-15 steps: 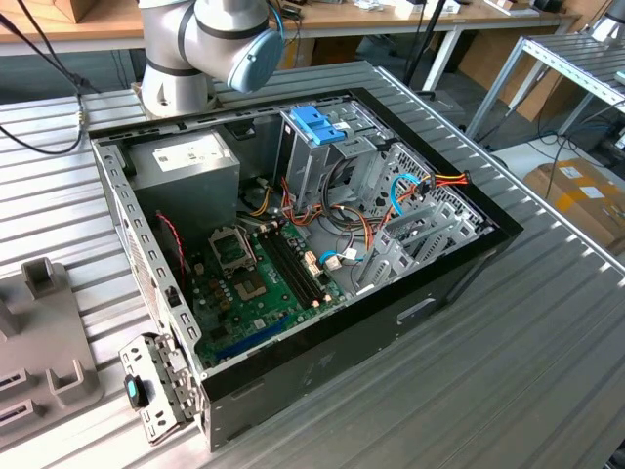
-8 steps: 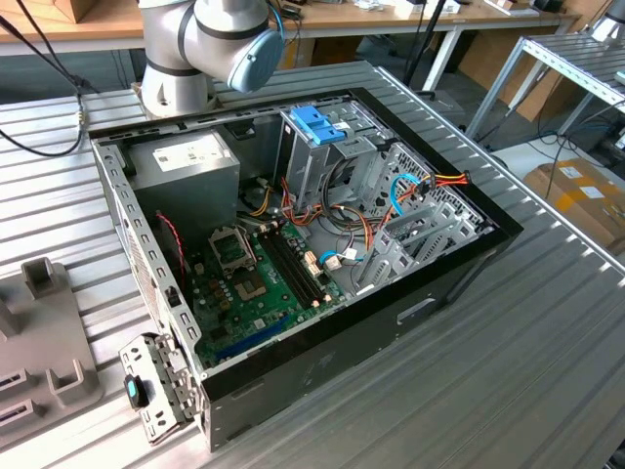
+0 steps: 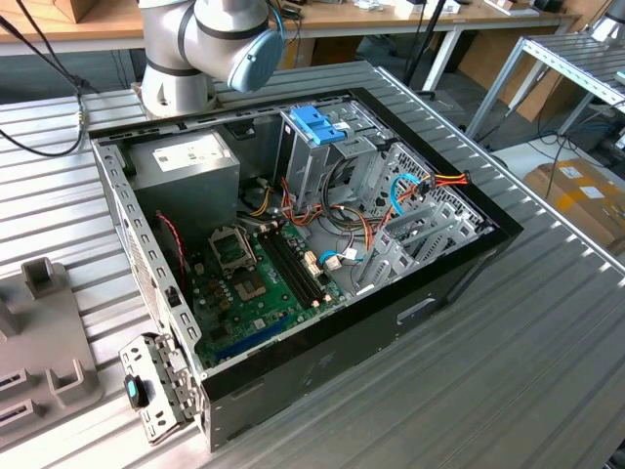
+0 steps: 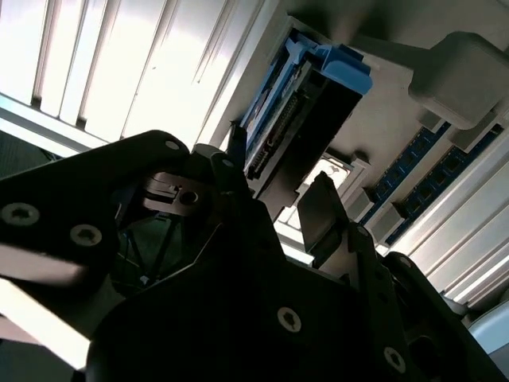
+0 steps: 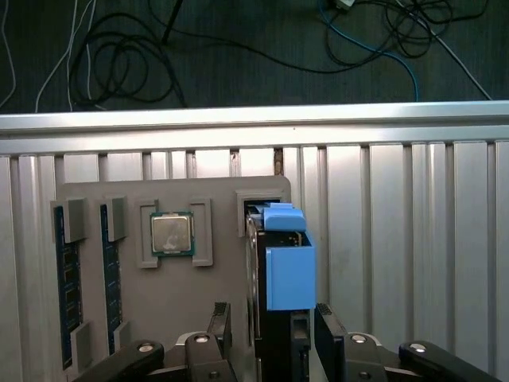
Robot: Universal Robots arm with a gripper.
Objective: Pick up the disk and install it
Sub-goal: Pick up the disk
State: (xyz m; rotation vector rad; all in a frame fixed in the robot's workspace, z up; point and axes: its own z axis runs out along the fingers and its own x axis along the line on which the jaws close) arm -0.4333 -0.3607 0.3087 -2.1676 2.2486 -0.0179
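The jaws are released, straddling the disk (image 5: 286,278) without clamping it. The disk stands on edge in a grey tray (image 5: 215,286), beside a processor chip (image 5: 172,234). In the exterior view that tray lies at eight o'clock of the open computer case (image 3: 439,293).

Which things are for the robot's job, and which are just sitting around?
For the job: the disk, the open gripper straddling it, the open computer case.
Just lying about: the processor chip, the memory sticks, the floor cables.
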